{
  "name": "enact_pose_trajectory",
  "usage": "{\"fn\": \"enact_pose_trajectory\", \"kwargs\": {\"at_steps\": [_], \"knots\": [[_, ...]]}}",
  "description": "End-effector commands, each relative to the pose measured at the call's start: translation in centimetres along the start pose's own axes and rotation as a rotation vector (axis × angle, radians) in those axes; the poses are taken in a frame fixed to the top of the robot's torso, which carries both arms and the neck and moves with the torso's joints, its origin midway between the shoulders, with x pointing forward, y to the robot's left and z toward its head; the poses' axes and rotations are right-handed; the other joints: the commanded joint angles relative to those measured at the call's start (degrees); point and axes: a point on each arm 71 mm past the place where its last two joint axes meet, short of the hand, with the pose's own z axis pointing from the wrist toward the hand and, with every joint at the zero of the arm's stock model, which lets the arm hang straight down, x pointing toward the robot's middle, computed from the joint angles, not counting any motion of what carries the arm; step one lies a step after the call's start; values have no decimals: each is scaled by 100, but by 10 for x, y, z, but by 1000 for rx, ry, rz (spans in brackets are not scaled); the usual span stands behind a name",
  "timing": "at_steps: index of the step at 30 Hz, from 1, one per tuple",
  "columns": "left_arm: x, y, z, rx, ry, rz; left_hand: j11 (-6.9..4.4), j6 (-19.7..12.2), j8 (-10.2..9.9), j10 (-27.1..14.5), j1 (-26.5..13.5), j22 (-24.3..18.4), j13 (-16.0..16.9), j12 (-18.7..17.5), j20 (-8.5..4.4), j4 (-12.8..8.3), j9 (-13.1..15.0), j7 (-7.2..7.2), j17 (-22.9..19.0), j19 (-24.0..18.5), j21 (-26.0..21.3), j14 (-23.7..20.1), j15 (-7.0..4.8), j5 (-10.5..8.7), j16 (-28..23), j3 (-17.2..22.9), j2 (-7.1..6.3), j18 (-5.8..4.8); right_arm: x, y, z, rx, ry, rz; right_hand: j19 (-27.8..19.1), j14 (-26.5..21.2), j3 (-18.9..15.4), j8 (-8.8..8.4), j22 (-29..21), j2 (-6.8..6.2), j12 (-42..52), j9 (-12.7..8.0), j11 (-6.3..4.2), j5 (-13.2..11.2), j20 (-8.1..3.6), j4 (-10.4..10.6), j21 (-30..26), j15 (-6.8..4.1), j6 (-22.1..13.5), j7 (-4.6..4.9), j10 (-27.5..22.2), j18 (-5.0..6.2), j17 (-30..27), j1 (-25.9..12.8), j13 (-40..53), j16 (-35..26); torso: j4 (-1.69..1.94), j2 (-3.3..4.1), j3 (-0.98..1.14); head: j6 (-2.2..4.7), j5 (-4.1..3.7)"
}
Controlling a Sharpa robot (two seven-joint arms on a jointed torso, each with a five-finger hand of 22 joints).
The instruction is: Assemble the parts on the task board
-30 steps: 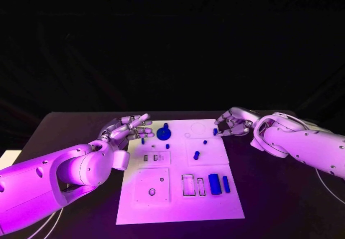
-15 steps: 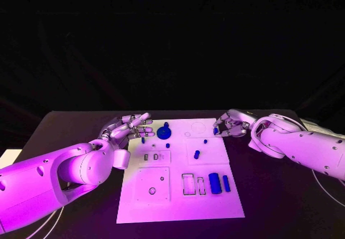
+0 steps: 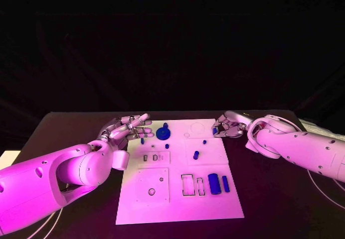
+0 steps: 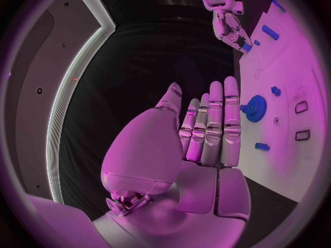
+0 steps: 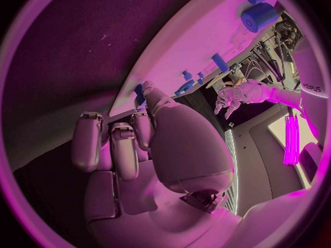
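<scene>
The flat white task board lies mid-table, cut with rectangular recesses. A round blue gear sits near its far edge, just beside the left hand, whose fingers are spread and empty. The right hand pinches a small blue peg at the board's far right corner.

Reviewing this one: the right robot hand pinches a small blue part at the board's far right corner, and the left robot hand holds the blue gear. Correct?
Not quite. The left robot hand holds nothing; the blue gear lies on the task board beside its spread fingers, as the left wrist view shows. The right robot hand does pinch the small blue part.
</scene>
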Motion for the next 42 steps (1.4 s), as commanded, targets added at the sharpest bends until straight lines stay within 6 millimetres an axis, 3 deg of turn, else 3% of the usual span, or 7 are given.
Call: {"fn": "enact_pose_trajectory", "kwargs": {"at_steps": [1, 6, 13, 20, 31, 38, 42], "knots": [[3, -1, 0, 7, 25, -1, 4, 35, -15, 39, 51, 8, -2, -26, 3, -34, 3, 15, 6, 44, -21, 1, -12, -26, -15, 2, 3, 97, 3, -1, 1, 15, 28, -14, 21, 582, 63, 42, 9, 86, 31, 15, -86, -37, -29, -12, 36, -56, 83, -21, 138, -78, 1389, 19, -111, 34, 2, -1, -4, -6, -2], [3, -1, 0, 7, 24, 0, 4, 35, -15, 39, 51, 8, -2, -26, 3, -34, 3, 15, 6, 44, -21, 1, -12, -26, -15, 2, 3, 97, 3, 0, 1, 18, 27, -23, 28, 582, 151, 82, 21, 120, 63, 30, -120, -43, -54, -49, 41, -84, 193, -62, 168, -80, 1388, -8, -79, 33, -1, 0, 1, -14, 3], [3, -1, 0, 6, 25, 0, 4, 35, -15, 39, 51, 8, -2, -26, 3, -34, 3, 15, 6, 44, -21, 1, -12, -26, -15, 2, 3, 97, 0, 2, 1, 16, -31, -25, 51, 585, 346, 127, 58, 269, 89, 49, -171, -80, -103, -100, 56, -133, 302, -120, 204, -88, 1403, -17, -49, 40, 1, -2, 2, -35, -6], [2, -1, 1, 5, 24, 0, 5, 33, -19, 38, 50, 10, -4, -31, 2, -42, 1, 17, 13, 47, -22, 2, -12, -26, -20, 1, 5, 96, -6, 15, -3, 52, -107, 79, 63, 587, 394, 131, 76, 285, 93, 52, -180, -80, -115, -116, 64, -143, 311, -128, 213, -92, 1411, -33, -44, 43, 5, -13, -2, -48, -21], [-2, 0, 3, 6, 12, 4, 5, 33, -19, 38, 50, 10, -4, -31, 2, -42, 1, 17, 13, 47, -22, 2, -12, -26, -20, 1, 5, 96, -4, 75, 0, 63, -101, 126, 27, 571, 427, 125, 5, 274, 33, 51, -180, -78, -124, -132, 33, -147, 302, -126, 183, -78, 1344, -75, -92, 13, 9, -17, -7, -66, 52], [-7, -1, 4, 9, -3, 9, 5, 33, -19, 38, 50, 10, -4, -31, 2, -42, 1, 17, 13, 47, -22, 2, -12, -26, -20, 1, 5, 96, 19, 124, 8, -15, -56, 49, 21, 568, 445, 129, -8, 254, 20, 54, -183, -75, -128, -138, 27, -150, 312, -130, 180, -76, 1331, -122, -99, 6, -4, -14, -7, -161, 188], [-10, -1, 5, 11, -9, 11, 5, 33, -19, 38, 50, 10, -4, -31, 2, -42, 1, 17, 13, 47, -22, 2, -12, -26, -20, 1, 5, 96, 34, 146, 11, -55, -35, 17, 19, 567, 454, 131, -14, 237, 20, 56, -185, -74, -130, -142, 23, -151, 316, -132, 182, -75, 1323, -151, -97, 2, 2, -11, -9, -165, 228]]}}
